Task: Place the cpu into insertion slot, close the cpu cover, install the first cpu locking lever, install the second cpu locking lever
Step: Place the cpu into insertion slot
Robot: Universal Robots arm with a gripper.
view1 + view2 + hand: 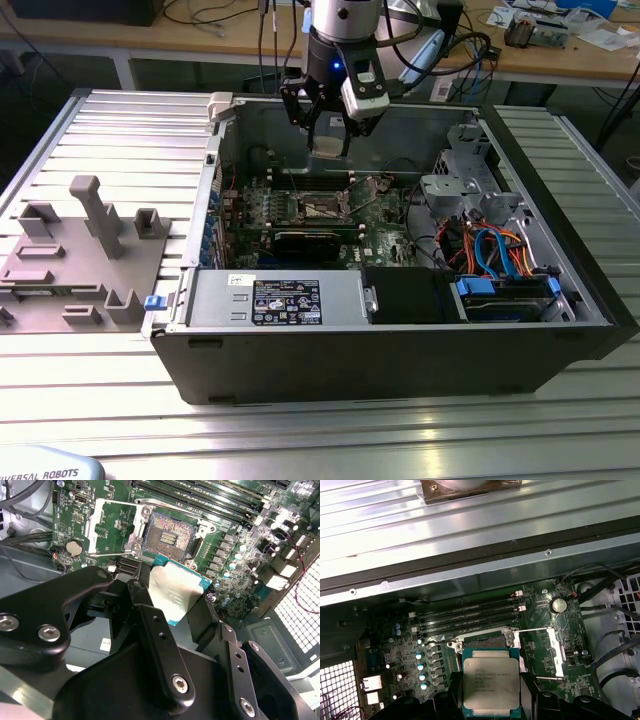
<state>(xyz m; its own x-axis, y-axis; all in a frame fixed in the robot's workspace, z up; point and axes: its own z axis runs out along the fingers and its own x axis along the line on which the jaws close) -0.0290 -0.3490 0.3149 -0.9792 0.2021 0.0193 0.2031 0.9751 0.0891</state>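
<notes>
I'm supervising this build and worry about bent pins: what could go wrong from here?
The hand holds the cpu by its edges above the open insertion slot; a tilted or offset drop could damage its contacts. The cpu cover is open beside the slot, so the hand might clip it.

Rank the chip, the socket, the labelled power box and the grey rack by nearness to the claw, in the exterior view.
1. Chip: held in the gripper.
2. Socket: on the board below it.
3. Power box: along the case's near side.
4. Grey rack: outside the case, exterior view's left.
</notes>
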